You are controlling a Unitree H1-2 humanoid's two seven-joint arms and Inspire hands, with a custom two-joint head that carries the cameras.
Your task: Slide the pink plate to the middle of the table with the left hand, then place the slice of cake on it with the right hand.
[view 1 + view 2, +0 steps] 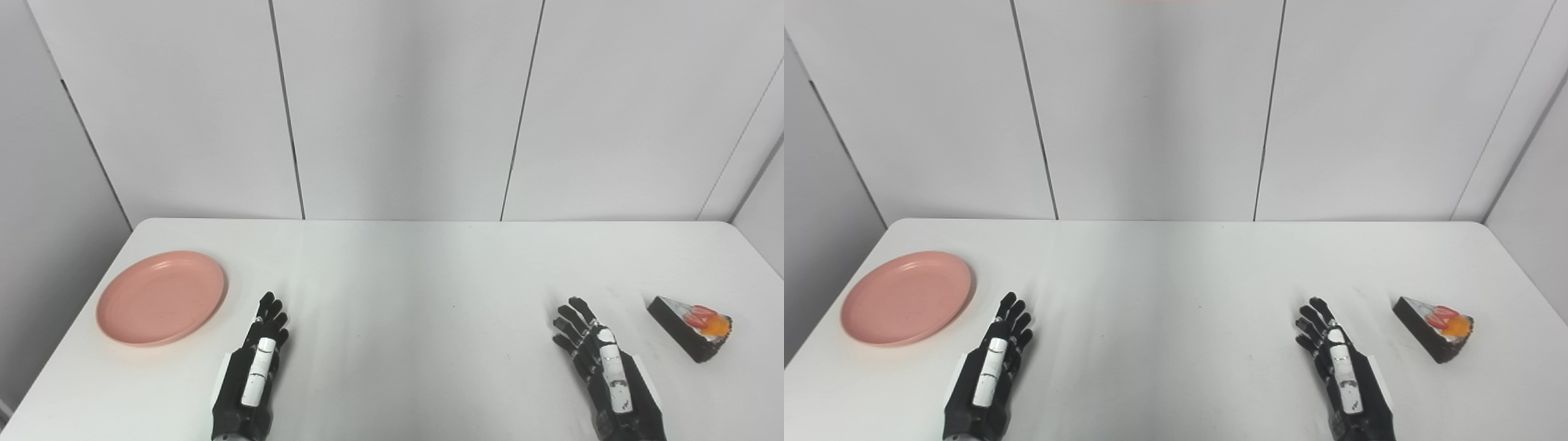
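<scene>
Plate [160, 297] first: you'll find it pink, round and bare, lying flat on the bench [404, 275] toward its left edge, well away from the middle. Cake [692, 327] sits on the opposite side, near the right edge; it's a dark wedge with a white top and red and orange fruit, its narrow end pointing toward the left and a little away from you. Your left hand [256, 367] rests low over the bench just to the right of the plate, near it but not touching it; its fingers [269, 309] are stretched forward, held loosely side by side, and they hold nothing. Your right hand [603, 367] lies at much the same depth on the other side, just left of the cake and apart from it, with its fingers [572, 321] spread a little and also holding nothing. Both hands are black with a white strip along the back. Between the two hands you have a wide stretch of white bench. Behind the bench stands a wall [404, 110] of pale grey panels with dark seams.
</scene>
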